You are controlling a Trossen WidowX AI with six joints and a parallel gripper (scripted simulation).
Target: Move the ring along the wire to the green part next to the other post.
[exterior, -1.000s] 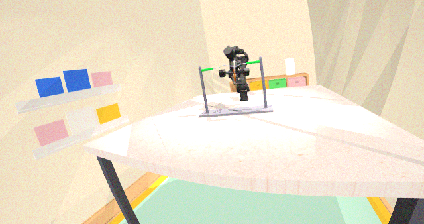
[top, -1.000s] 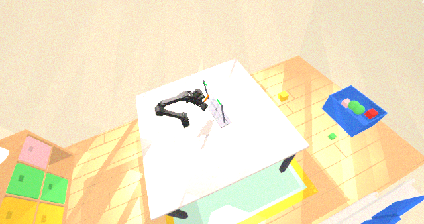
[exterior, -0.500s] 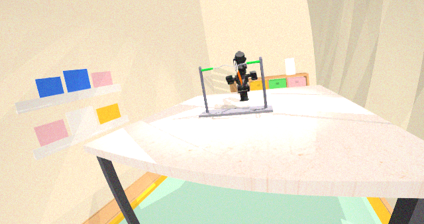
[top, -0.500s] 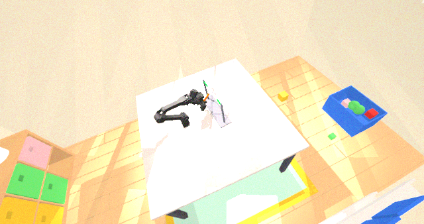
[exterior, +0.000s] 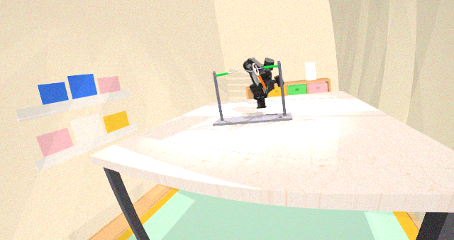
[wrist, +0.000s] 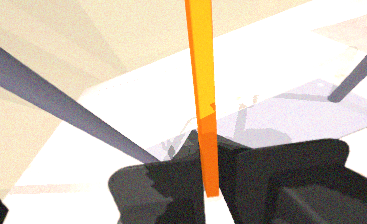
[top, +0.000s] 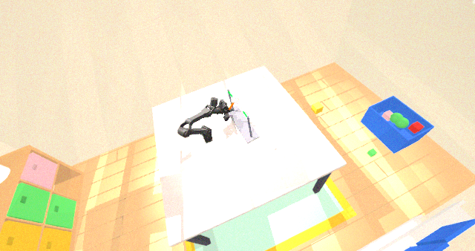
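Note:
My gripper (top: 228, 108) (exterior: 265, 88) (wrist: 198, 133) is shut on the orange handle (top: 231, 105) (exterior: 262, 81) (wrist: 202, 65), which slants up to the pale ring. The ring (exterior: 257, 72) appears around the thin grey wire (exterior: 238, 70), a little short of the right green part (exterior: 271, 67) in the exterior view. Whether it touches the wire is too small to tell. The other green part (exterior: 221, 74) (top: 245, 113) is at the left post (exterior: 218, 98). The ring and wire are not visible in the wrist view.
The right post (exterior: 282, 91) stands close beside the gripper in the exterior view. Both posts rise from a flat grey base (exterior: 252, 119) (wrist: 304, 110) on the white table (top: 223, 195). A blue bin (top: 390, 136) stands on the floor beyond the table.

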